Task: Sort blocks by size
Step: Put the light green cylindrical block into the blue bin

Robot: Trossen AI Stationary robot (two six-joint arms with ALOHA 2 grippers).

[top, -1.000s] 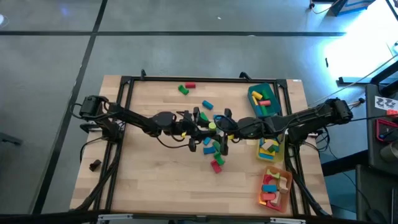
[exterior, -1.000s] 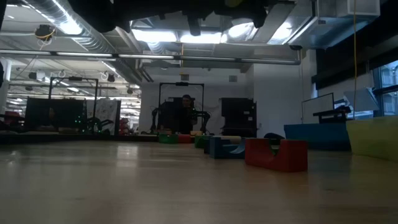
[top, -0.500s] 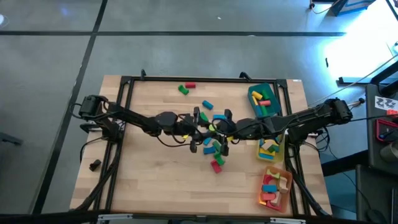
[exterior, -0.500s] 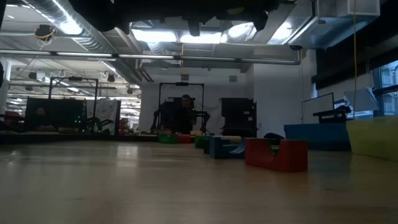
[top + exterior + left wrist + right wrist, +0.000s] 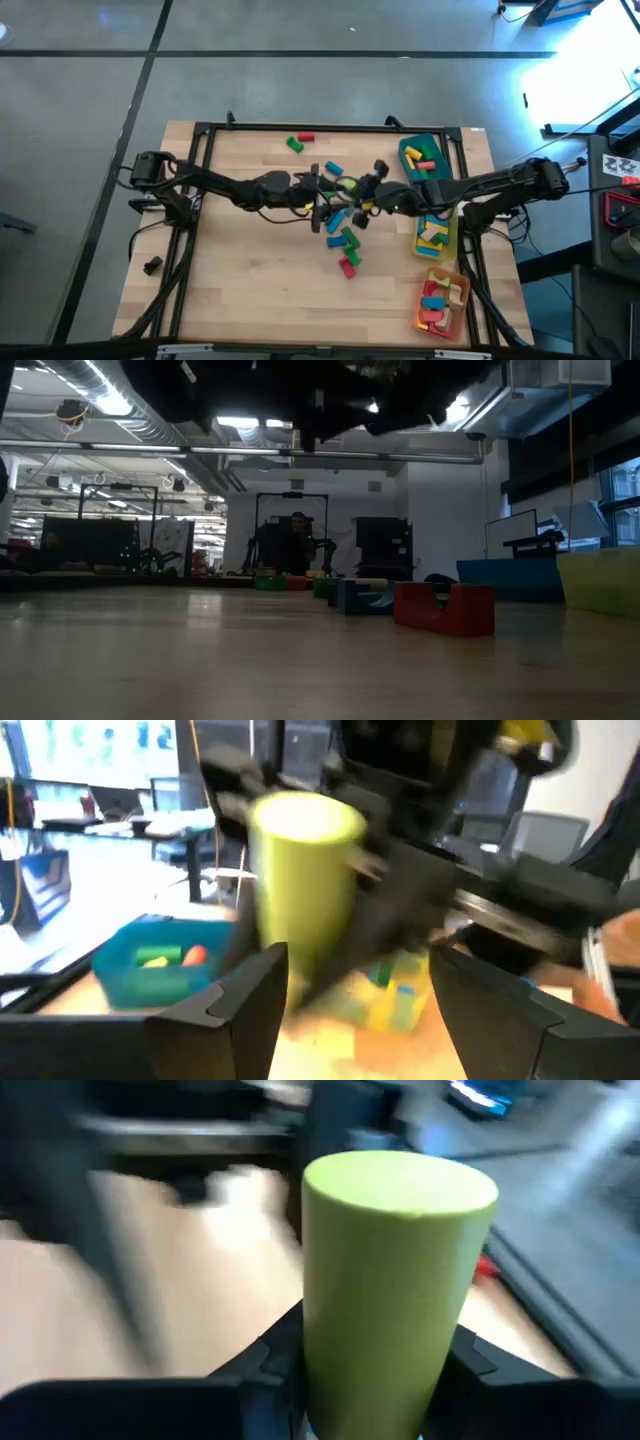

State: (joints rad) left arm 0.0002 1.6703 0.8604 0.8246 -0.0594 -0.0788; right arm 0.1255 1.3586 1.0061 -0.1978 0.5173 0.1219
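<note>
**Hand-over of one cylinder above the block pile**

My right gripper is closed on a yellow-green wooden cylinder, which stands upright between its two dark fingers. My left gripper faces it with its jaws spread wide and nothing between them; in the left wrist view the same cylinder sits just beyond those open fingers, carried by the other arm. Seen from above, both grippers meet over the middle of the table, the left and the right near each other, above the loose coloured wooden blocks.

I judge the step in hand to be carrying one piece to its tray. The next move calls for swinging my right arm towards the row of plastic trays at the table's right side: the teal tray, the yellow tray and the orange tray, each already holding pieces. Which one suits this cylinder's size I cannot tell.

The surface is a pale wooden table top in a dark frame. In the low view, a red notched block lies on it; beyond is a large dim room with ceiling lights.
</note>
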